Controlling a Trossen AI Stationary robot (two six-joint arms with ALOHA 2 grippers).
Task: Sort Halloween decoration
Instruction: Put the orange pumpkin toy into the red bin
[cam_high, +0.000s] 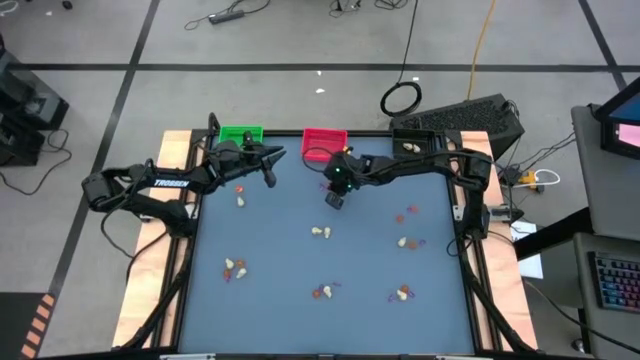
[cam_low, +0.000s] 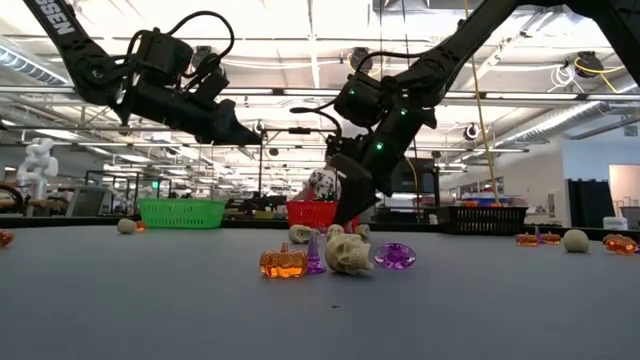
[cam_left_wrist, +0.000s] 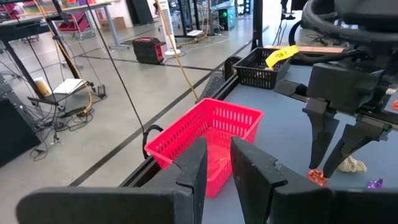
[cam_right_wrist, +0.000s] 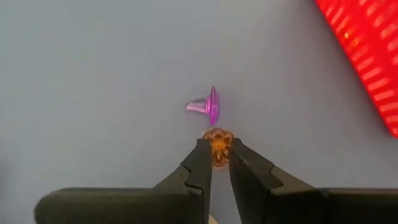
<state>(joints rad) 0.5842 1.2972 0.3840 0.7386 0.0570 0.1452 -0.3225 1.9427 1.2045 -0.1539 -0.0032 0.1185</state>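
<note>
Reaching down to a little orange pumpkin trinket (cam_right_wrist: 217, 147) on the mat, the right gripper (cam_right_wrist: 219, 157) is clearly the one doing the work right now. Its jaws are narrow just above the pumpkin, with a purple trinket (cam_right_wrist: 208, 106) lying on the mat just beyond it. In the high view that gripper (cam_high: 334, 196) sits near the back of the table, close to the red basket (cam_high: 324, 142), so my guess is the orange piece is headed there. In the low view it is down close to the mat, which fits a pick more than a carry.

The left gripper (cam_left_wrist: 216, 163) is parked up at the back between the green basket (cam_high: 240, 134) and the red one, aimed at the red one. Fingers are close together with a slim gap and nothing between them. Looks like it's just waiting out of the way.

Rest of the Halloween decoration is scattered in small mixed clumps over the grey table (cam_high: 300, 260). One clump right by the low camera has an orange pumpkin (cam_low: 283, 262), a cream skull (cam_low: 348, 253) and a purple piece (cam_low: 394, 256) touching or nearly so.

Baskets: red one seems to have something pale orange on its floor in the left wrist view, can't say what. Green one, can't see inside. A black basket (cam_left_wrist: 264, 67) holds cream pieces
</note>
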